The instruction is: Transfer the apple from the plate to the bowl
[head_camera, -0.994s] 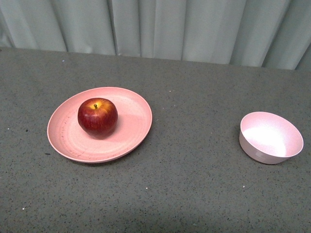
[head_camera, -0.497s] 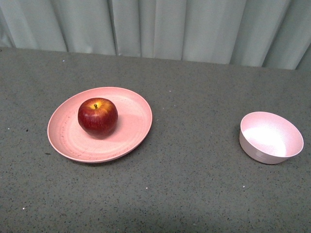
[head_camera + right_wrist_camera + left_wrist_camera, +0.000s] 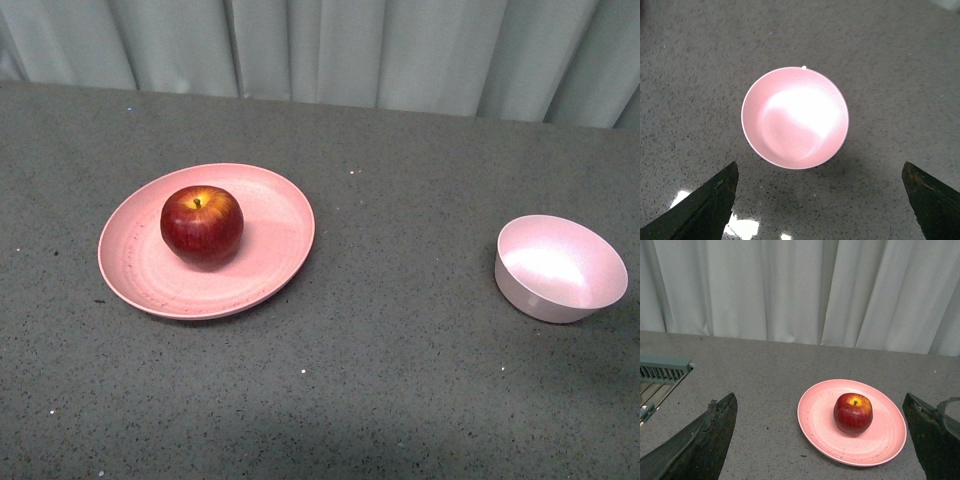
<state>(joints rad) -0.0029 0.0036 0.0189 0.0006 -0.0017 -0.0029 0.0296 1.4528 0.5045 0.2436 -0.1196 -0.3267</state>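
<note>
Open grey speckled tabletop all round the wide salmon-pink plate — clear lane from it to the small pale pink bowl on its right. Dark-red apple stands on the plate, w/ free air above. Pleated pale curtain closes off the far side.

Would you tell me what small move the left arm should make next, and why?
Probably ease the left tool forward and down toward the apple: it sits on the plate, the open tool is short of it, and the bowl is empty.

Front: high, tilted down over desk. Left wrist: low, facing plate, shared with front. Right wrist: straight above bowl.
</note>
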